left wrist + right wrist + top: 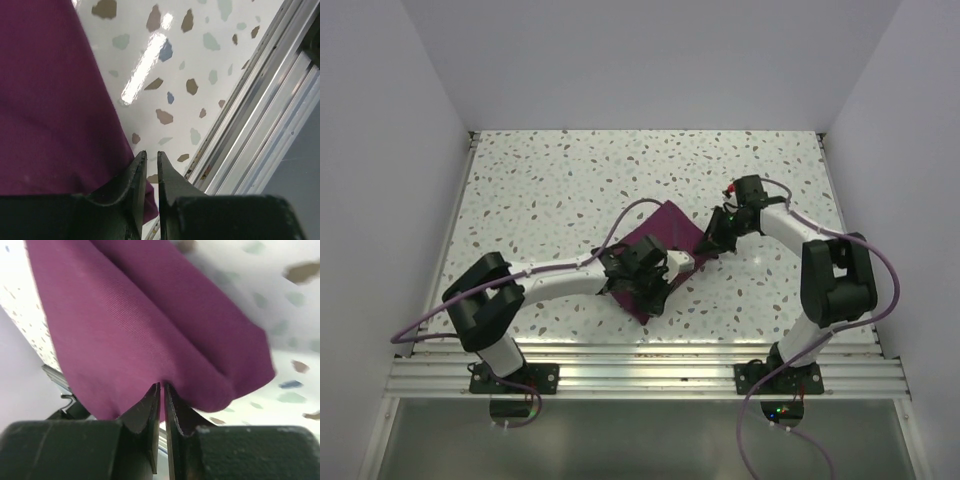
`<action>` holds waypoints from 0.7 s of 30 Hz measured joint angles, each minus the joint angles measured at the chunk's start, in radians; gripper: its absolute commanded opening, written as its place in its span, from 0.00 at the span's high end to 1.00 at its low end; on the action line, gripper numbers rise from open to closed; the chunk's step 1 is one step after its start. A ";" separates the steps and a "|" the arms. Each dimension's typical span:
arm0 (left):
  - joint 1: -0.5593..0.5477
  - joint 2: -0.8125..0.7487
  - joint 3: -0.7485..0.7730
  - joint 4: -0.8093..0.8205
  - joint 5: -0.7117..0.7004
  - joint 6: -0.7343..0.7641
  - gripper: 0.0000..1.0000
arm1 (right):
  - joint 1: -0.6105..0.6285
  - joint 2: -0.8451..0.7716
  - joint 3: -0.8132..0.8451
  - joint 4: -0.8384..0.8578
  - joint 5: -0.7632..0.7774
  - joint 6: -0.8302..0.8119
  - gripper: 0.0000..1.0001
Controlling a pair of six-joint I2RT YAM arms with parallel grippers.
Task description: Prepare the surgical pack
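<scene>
The surgical pack shows only as its deep purple drape (pixel 658 232) on the speckled table (pixel 550 190) between the two arms. My left gripper (pixel 654 296) is at the drape's near corner. In the left wrist view its jaws (pixel 151 152) stand almost together, the drape (pixel 50 100) lies along the left finger, and a strip of cloth shows in the slit. My right gripper (pixel 711 243) is at the drape's far right edge. In the right wrist view its nearly shut fingertips are over the drape (pixel 125 315), which lies beyond them. No tray, instruments or gauze show.
An aluminium rail (pixel 650 352) runs along the table's near edge, close to the left gripper, and shows again in the left wrist view (pixel 260 115). White walls enclose the table on three sides. Purple cables trail from both arms.
</scene>
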State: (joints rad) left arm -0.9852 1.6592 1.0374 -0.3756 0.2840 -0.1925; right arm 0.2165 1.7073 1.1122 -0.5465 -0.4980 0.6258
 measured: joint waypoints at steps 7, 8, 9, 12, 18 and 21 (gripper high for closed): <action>0.070 -0.001 -0.092 0.032 0.026 -0.036 0.83 | -0.059 -0.050 -0.087 -0.034 -0.023 -0.079 0.85; 0.078 -0.001 -0.092 0.030 0.026 -0.036 0.83 | -0.060 -0.053 -0.087 -0.039 -0.021 -0.087 0.83; 0.085 -0.001 -0.091 0.029 0.026 -0.036 0.82 | -0.060 -0.060 -0.086 -0.046 -0.019 -0.097 0.79; 0.107 -0.002 -0.081 0.011 0.031 -0.032 0.72 | -0.060 -0.091 -0.071 -0.093 -0.011 -0.116 0.53; 0.129 -0.066 -0.011 -0.076 0.030 -0.035 0.62 | -0.061 -0.190 0.007 -0.219 0.043 -0.160 0.40; 0.143 -0.140 0.035 -0.105 0.027 -0.053 0.57 | -0.061 -0.216 0.037 -0.273 0.082 -0.188 0.39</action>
State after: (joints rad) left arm -0.8421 1.5188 1.0729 -0.4801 0.3111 -0.2451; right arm 0.1551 1.4914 1.1488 -0.8192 -0.4156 0.4381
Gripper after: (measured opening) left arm 0.407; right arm 0.606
